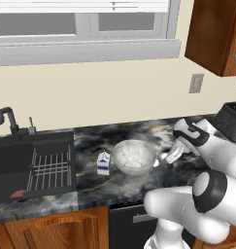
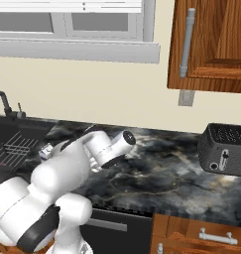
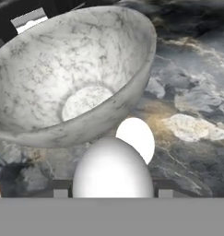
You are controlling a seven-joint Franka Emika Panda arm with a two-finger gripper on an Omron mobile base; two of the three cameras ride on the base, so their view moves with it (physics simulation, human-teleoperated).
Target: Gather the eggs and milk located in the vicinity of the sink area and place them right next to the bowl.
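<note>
Close by the bowl (image 3: 76, 87) rim, tool (image 3: 112, 196) grasping an egg (image 3: 112, 170) — second egg (image 3: 137, 136) just beyond, open counter (image 3: 191, 92) rightward.

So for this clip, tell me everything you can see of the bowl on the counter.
The bowl is wide, round and opaque, with a cloudy, grey-veined look like marble. It stands upright and empty on the dark marbled counter, right of the sink. The milk carton stands close on its sink side. In the hand view an egg lies on the counter by its outer wall, a second egg nearer the camera; whether either touches it I cannot tell.
</note>
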